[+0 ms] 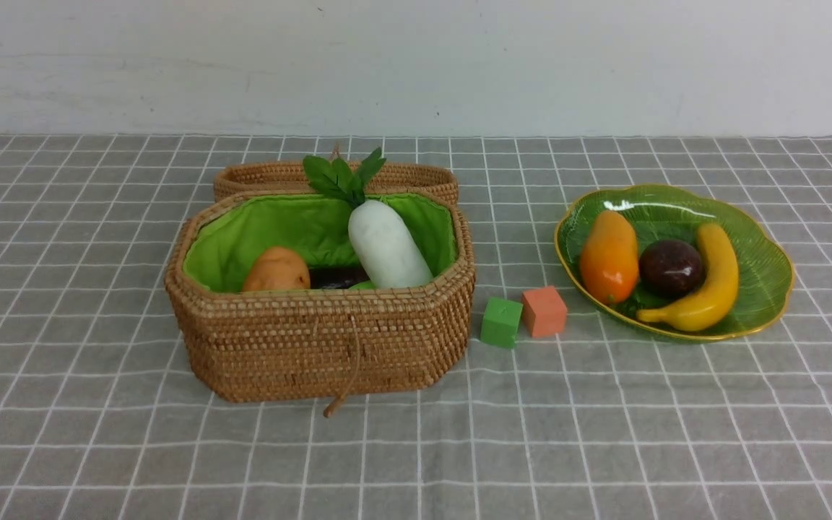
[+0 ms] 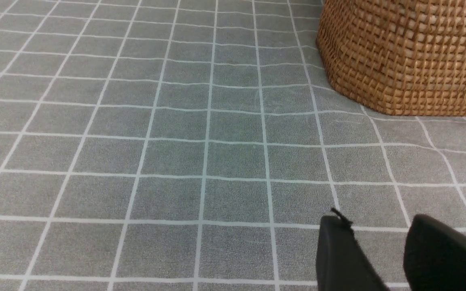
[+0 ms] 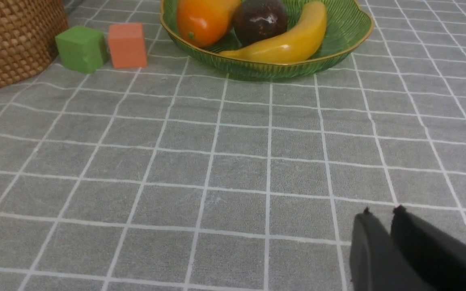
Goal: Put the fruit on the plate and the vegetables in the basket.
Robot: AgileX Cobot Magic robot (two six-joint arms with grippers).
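Observation:
The woven basket (image 1: 315,339) stands open on the left. It holds the white radish (image 1: 387,245), the potato (image 1: 276,271), a dark eggplant (image 1: 340,278) and a sliver of green gourd (image 1: 362,286). On the right the green plate (image 1: 763,245) carries the mango (image 1: 609,256), the maroon fruit (image 1: 670,267) and the banana (image 1: 712,289). Neither arm shows in the front view. My left gripper (image 2: 374,220) hangs open and empty over bare cloth, away from the basket's wall (image 2: 407,52). My right gripper (image 3: 382,211) is empty, its fingers only a narrow slit apart, well short of the plate (image 3: 338,28).
A green cube (image 1: 500,322) and an orange cube (image 1: 544,311) sit between basket and plate. The basket's lid (image 1: 271,177) lies behind the basket. A grey checked cloth covers the table up to a white wall.

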